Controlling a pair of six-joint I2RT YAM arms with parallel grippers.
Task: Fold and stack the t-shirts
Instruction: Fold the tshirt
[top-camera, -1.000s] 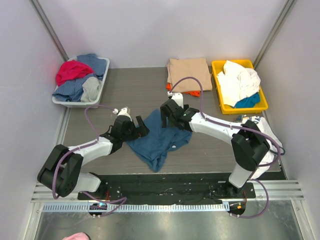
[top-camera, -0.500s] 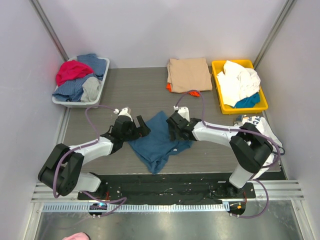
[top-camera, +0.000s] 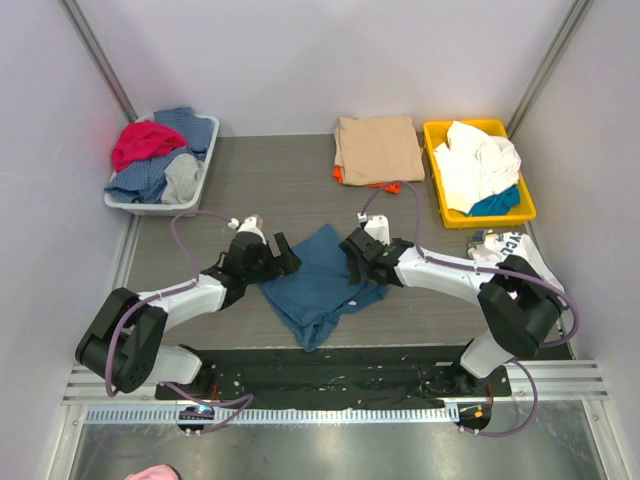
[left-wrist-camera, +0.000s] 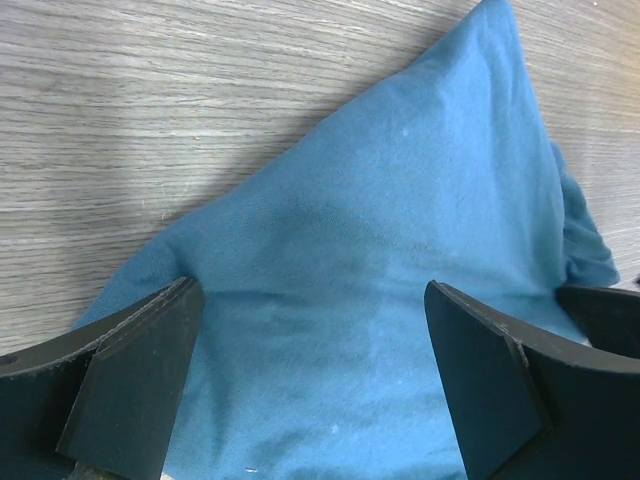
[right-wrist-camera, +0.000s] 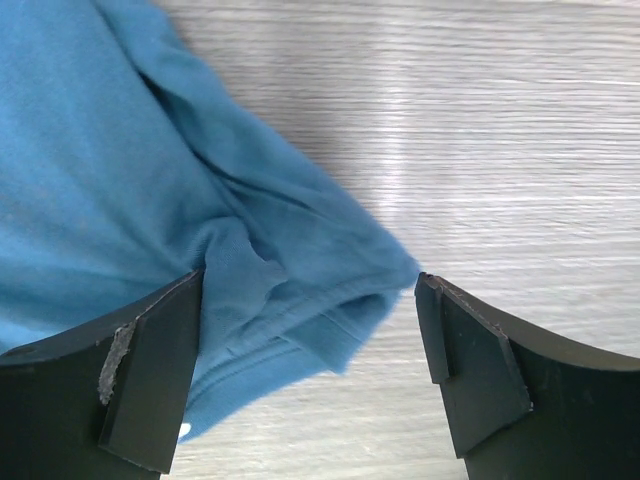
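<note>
Teal-blue t-shirt (top-camera: 320, 285) lies crumpled on grey wood-grain table (top-camera: 280, 180) between pale walls (top-camera: 300, 60); left fingers (left-wrist-camera: 130, 380) and right fingers (right-wrist-camera: 150, 380) apart.

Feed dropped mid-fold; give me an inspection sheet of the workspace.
Surface: grey wood-grain table, no spills seen.
Job's things: teal shirt crumpled at centre; tan shirt folded at back, on the orange shirt.
Clutter: grey bin and yellow bin of loose clothes; white printed cloth by right arm.
Grippers: left gripper and right gripper open, at the teal shirt's opposite edges, empty.
Cables: purple cables loop off both arms, unsnagged.
Surroundings: plain walls with metal rails, pink cloth at front left below the table.
</note>
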